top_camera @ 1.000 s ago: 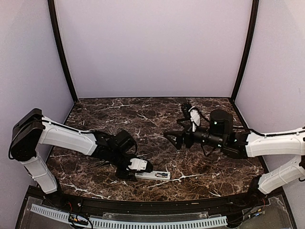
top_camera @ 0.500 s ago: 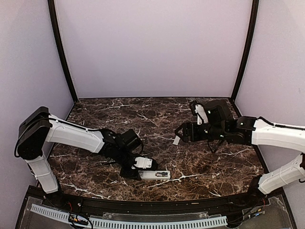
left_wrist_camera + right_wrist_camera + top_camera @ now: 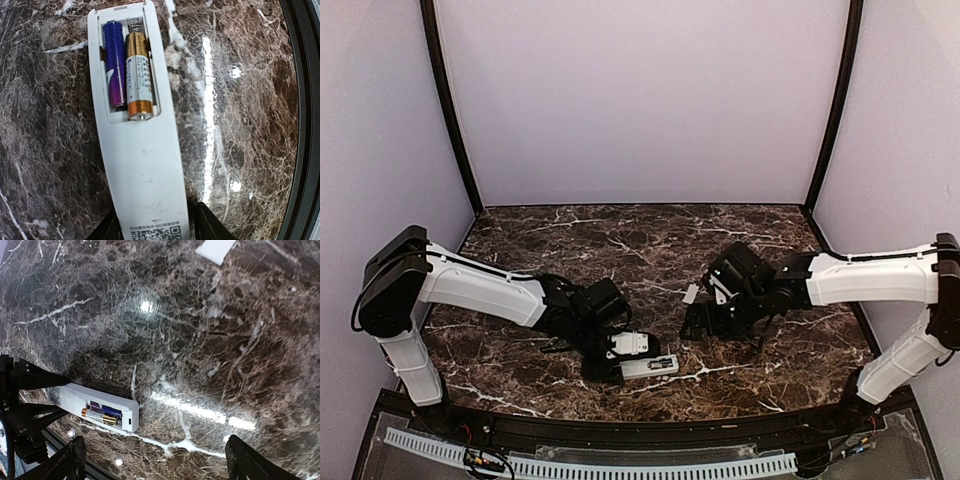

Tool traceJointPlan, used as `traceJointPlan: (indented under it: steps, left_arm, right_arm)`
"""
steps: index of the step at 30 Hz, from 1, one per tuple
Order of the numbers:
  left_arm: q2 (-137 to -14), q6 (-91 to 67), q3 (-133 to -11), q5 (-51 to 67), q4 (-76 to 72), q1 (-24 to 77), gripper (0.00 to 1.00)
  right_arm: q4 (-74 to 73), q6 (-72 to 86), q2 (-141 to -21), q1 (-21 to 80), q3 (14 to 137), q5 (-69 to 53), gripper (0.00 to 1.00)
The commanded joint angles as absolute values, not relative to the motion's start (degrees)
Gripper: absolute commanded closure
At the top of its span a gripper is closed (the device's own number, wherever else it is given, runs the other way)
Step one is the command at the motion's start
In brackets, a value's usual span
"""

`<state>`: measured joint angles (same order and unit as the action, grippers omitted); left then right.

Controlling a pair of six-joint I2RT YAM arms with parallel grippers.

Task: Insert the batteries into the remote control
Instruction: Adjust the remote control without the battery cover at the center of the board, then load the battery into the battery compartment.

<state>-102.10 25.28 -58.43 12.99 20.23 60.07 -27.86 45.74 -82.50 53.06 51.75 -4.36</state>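
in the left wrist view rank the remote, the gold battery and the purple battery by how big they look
1. remote control, by far the largest.
2 and 3. gold battery and purple battery: nearly alike; the gold looks slightly wider, perhaps just nearer the camera, so unranked.

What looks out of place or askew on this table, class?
The gold battery in the remote control sticks out past the purple battery, its end overlapping the bay's edge: seemingly unseated. A white panel, likely its cover, lies apart.
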Motion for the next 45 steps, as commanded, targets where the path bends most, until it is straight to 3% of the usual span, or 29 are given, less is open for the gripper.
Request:
traceJointPlan:
  steps: [1, 22, 38, 45]
  left_arm:
    - [-100.4, 20.9, -57.7, 13.8, 22.2, 60.5, 0.51]
    - [-91.8, 17.8, -52.8, 5.4, 26.3, 60.6, 0.46]
    - [-94.2, 18.8, -53.0, 4.2, 27.3, 60.6, 0.47]
    - [-95.0, 18.8, -53.3, 4.4, 27.5, 60.6, 0.47]
  right_arm:
    - [-26.8, 47.5, -86.3, 55.5, 54.0, -8.0, 0.04]
    - [-24.2, 44.2, -101.1, 60.0, 61.8, -14.1, 0.09]
    - [-24.8, 45.0, -104.2, 60.7, 63.3, -11.0, 0.30]
    - [-25.6, 44.9, -104.9, 60.9, 63.6, -10.1, 0.34]
